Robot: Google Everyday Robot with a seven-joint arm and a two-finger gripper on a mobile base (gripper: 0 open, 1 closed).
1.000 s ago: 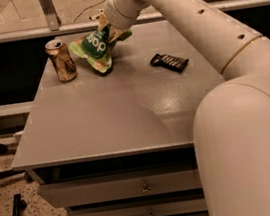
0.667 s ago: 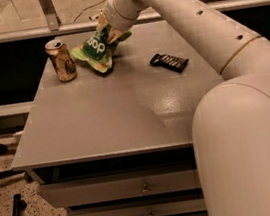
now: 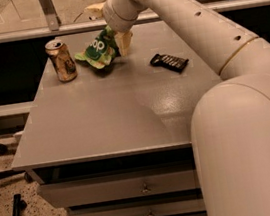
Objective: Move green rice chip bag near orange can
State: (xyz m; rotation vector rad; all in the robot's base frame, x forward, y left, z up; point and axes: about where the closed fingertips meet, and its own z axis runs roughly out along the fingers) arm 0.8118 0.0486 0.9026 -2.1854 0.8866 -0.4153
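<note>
The green rice chip bag [image 3: 97,50] lies crumpled on the grey table [image 3: 102,125] at the back, a short gap to the right of the orange can [image 3: 61,60], which stands upright near the back left corner. My gripper [image 3: 109,27] hangs just above and right of the bag's top. Its fingers are spread apart, with one cream finger [image 3: 124,42] beside the bag's right edge and the other up behind it. The bag rests on the table.
A small flat black wrapped bar [image 3: 169,62] lies to the right of the bag. My white arm [image 3: 237,115] fills the right side of the view. Drawers [image 3: 121,188] sit under the table's front edge. A railing runs behind the table.
The gripper's fingers have spread apart off the bag's top. The bag has settled onto the table in about the same spot beside the can.
</note>
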